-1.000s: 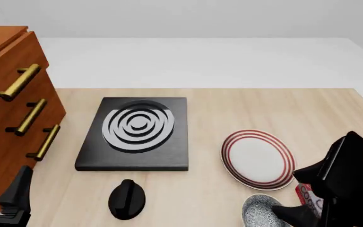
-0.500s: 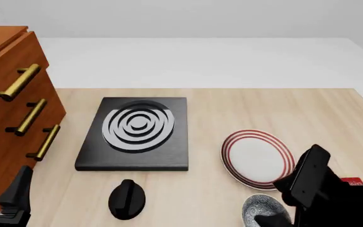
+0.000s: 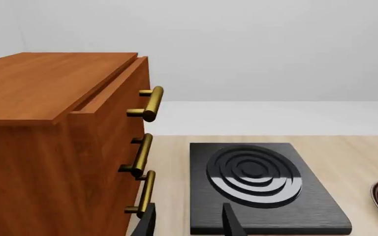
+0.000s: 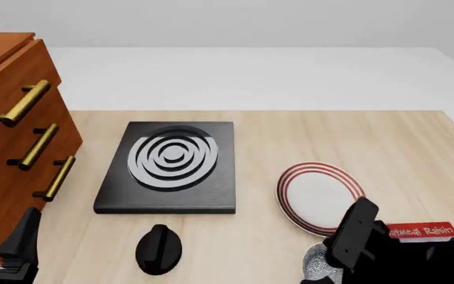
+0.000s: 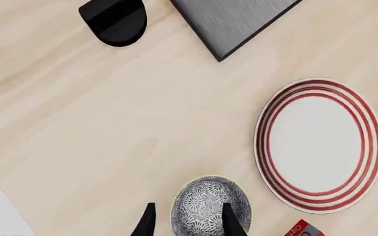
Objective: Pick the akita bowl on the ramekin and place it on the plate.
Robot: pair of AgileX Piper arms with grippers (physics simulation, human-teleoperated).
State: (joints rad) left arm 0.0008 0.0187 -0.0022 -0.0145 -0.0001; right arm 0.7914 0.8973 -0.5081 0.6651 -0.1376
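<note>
1. Akita bowl (image 5: 210, 206), small, round, grey-white speckled, is being seen near the table's front edge, beside the red-ringed white plate (image 5: 317, 143).
2. Right gripper (image 5: 185, 221) is being held open, one finger over the rim, nothing gripped.
3. Left gripper (image 3: 187, 223) is being kept open, empty.
4. Bowl is being judged rigid, slippery; the rim should be pinched.

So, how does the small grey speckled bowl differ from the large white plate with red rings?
The small grey speckled bowl is much smaller than the large white plate with red rings. The bowl's inside is covered with a fine grey-white pattern, while the plate's centre is plain white with red rings only near the rim. The bowl sits between the right gripper's fingers; the plate lies free beside it. Both are round and rest over the wooden table.
</note>
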